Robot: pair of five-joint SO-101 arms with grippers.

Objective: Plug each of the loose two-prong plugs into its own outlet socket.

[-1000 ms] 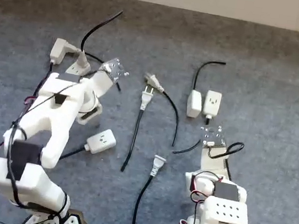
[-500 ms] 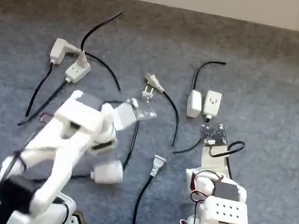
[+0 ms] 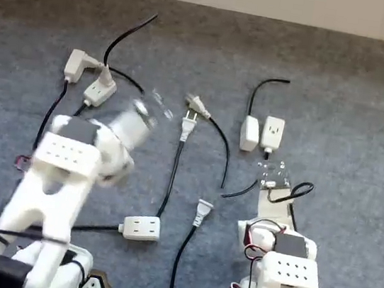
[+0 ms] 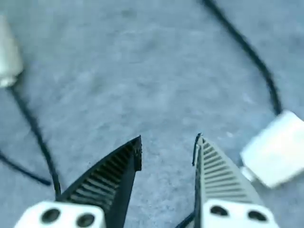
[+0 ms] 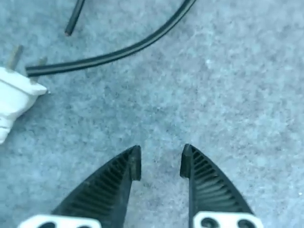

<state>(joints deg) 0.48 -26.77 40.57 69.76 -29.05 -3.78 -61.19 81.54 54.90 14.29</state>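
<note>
Progress appears partial: white plastic two-prong plugs (image 3: 187, 124) on black flexible cords (image 3: 171, 177) lie loose on the grey felted worktop (image 3: 355, 102), apart from the white boxy outlet socket (image 3: 141, 228). Left end effector (image 4: 166, 142) stands half open, right end effector (image 5: 160, 154) narrowly open. Both ridged pairs hold nothing.

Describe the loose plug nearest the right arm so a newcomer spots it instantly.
On the grey carpet, look between the left arm and the right arm, near the front. The plug lies there alone, its black cord running to the front edge. The outlet socket beside it is a wider block, and the other two loose plugs lie together farther back.
</note>
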